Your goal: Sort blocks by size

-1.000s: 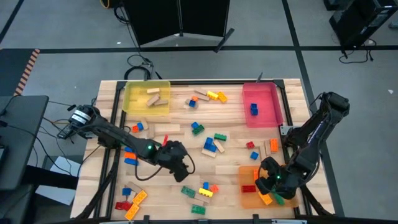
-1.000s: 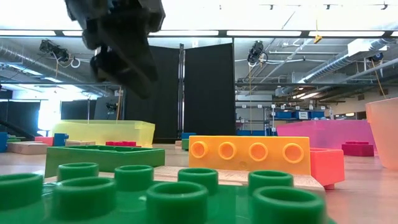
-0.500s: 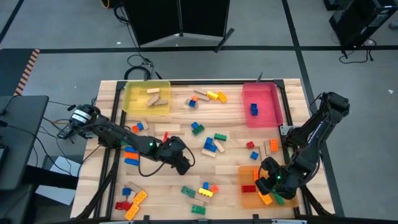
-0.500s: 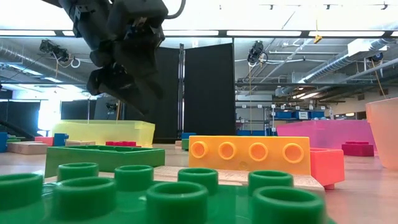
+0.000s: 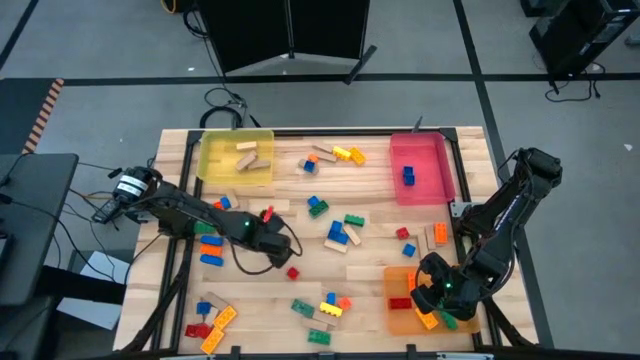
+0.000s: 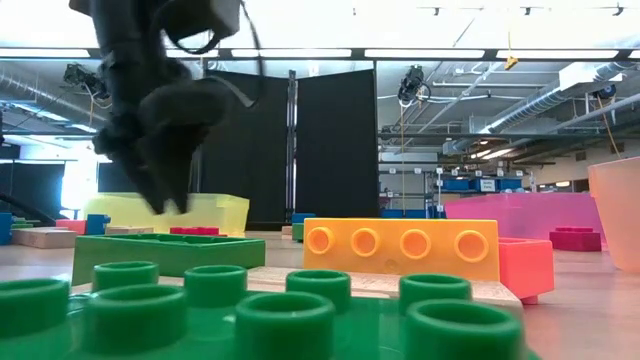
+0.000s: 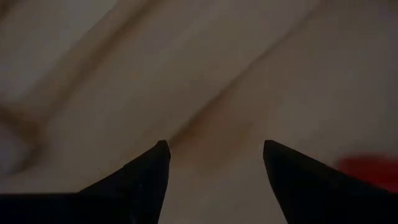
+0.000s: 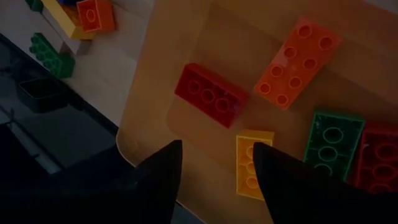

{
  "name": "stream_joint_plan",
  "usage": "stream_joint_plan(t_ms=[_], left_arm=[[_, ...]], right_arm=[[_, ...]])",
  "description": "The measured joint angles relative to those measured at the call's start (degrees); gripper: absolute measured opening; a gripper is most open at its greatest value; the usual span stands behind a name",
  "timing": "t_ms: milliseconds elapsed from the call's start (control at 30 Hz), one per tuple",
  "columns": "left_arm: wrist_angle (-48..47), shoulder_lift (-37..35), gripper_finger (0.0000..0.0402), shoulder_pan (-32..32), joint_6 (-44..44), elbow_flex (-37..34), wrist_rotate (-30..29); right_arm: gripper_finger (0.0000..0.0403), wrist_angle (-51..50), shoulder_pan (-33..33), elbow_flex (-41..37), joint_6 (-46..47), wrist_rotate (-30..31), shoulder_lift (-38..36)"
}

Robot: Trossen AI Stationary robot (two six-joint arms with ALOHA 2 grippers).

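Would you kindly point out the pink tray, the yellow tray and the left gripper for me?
pink tray (image 5: pixel 437 170), high view, on its right wall.
yellow tray (image 5: pixel 214 160), high view, on bare floor at its left.
left gripper (image 7: pixel 214 163), left wrist view, midway between its fingertips.

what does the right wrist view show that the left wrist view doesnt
Only the right wrist view shows the orange tray holding a red brick, an orange brick, a yellow brick and a green brick. Only the left wrist view shows bare wooden table and a red blur at its edge. Both show their own dark fingers apart, holding nothing.
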Motion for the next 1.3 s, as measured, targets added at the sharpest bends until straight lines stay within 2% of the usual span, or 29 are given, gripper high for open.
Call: stream_joint_plan(t_ms=[167, 333, 433, 600, 767, 967, 1100, 1300], left_arm=[[-8.92, 0.00, 0.0266, -0.68, 19.45, 0.00, 3.62], [-11.09, 0.00, 0.0266, -1.44, 41.12, 0.00, 7.20], [-11.79, 0.00, 0.0266, -1.42, 49.68, 0.00, 8.90], [-14.92, 2.18, 0.0266, -1.29, 57.93, 0.09, 8.96], [-17.42, 8.16, 0.0266, -1.30, 63.71, 0.09, 10.66], [-21.14, 15.35, 0.0259, -1.33, 66.39, 1.43, 8.83], [-22.39, 17.30, 0.0225, -1.46, 69.93, 2.88, 8.13], [-23.19, 17.53, 0.0125, -1.37, 71.38, 4.59, 6.91]], right_arm=[[0.0208, 0.01, 0.00, 0.02, -0.17, 0.00, 0.00], [0.0208, 0.00, 0.00, 0.02, -0.17, 0.02, 0.00], [0.0206, 0.00, 0.00, 0.02, -0.17, 0.48, 0.00], [0.0203, -0.05, 0.00, 0.02, -0.59, 3.19, 0.00], [0.0203, -0.04, 0.00, 0.00, -1.03, 5.55, 0.04], [0.0199, 0.00, 0.00, 0.00, -1.45, 7.21, 0.04], [0.0199, 0.04, 0.00, 0.00, -1.66, 7.30, 0.04], [0.0197, 0.01, 0.00, 0.02, -1.68, 7.56, 0.04]])
